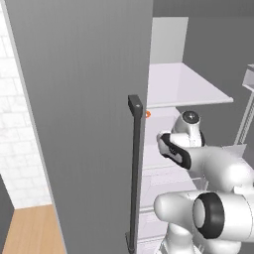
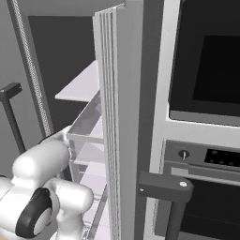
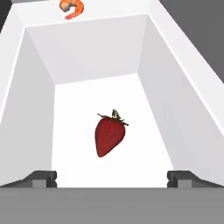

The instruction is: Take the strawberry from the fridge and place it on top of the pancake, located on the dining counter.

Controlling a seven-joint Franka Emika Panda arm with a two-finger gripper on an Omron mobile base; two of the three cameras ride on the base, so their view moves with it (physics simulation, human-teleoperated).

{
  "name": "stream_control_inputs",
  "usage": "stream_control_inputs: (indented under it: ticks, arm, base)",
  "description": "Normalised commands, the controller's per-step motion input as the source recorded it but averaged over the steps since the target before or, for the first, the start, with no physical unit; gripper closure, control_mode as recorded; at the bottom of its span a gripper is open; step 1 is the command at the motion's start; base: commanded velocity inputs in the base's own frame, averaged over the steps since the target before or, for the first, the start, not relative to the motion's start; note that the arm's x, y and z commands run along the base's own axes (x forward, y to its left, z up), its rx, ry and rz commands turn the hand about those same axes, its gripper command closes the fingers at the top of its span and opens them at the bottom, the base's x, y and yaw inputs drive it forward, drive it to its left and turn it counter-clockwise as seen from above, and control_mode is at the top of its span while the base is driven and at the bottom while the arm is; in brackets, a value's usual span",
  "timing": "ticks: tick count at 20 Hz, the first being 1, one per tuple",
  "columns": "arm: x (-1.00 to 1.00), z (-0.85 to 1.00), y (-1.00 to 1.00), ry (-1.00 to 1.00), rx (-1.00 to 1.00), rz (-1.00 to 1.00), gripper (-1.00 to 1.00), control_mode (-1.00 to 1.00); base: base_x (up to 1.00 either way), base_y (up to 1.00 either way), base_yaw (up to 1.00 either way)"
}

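The strawberry [image 3: 110,136] lies alone (stem up) on the white drawer floor [image 3: 78,109].

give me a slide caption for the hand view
Open hand poised above the strawberry in a white fridge compartment.

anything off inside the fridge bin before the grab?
Nothing stands out. The strawberry lies whole on the white bin's floor, ahead of the open tool. A small orange food piece sits on the shelf beyond the bin, apart from it.

Both base views look close into the open fridge [image 1: 188,89] from either side; hand view looks down — near — into a white drawer [image 3: 87,57].
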Motion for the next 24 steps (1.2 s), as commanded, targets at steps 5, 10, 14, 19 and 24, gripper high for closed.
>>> stream_control_inputs:
  ticks: [5,10,14,19,24]
  arm:
    - [0.4,-0.17,0.0,0.0,0.0,0.0,-1.0,-1.0]
    - [0.21,-0.2,0.0,0.0,0.0,0.0,-1.0,-1.0]
    - [0.15,-0.12,-0.01,0.0,0.0,0.0,-1.0,-1.0]
    - [0.01,-0.07,-0.01,0.0,0.0,0.0,-1.0,-1.0]
    - [0.03,-0.04,0.0,0.01,0.0,0.0,-1.0,-1.0]
  base:
    - [0.0,0.0,0.0]
    - [0.0,0.0,0.0]
    - [0.0,0.0,0.0]
    - [0.0,0.0,0.0]
    - [0.0,0.0,0.0]
